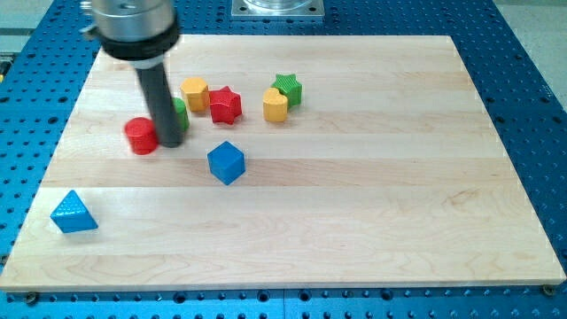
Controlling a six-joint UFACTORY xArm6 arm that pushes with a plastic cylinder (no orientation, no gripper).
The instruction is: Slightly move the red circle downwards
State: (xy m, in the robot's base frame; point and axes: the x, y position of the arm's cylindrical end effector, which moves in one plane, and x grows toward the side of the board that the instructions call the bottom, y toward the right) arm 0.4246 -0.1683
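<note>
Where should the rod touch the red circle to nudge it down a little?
Contact the red circle on its top edge, coming from the view's top, at the middle so the round side does not slip off. My tip now sits at its right, beside the green block.

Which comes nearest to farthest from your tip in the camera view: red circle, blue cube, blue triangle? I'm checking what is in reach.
From my tip:
1. Red circle, just at the tip's left in the view.
2. Blue cube, to the lower right.
3. Blue triangle, far at the lower left corner.
</note>
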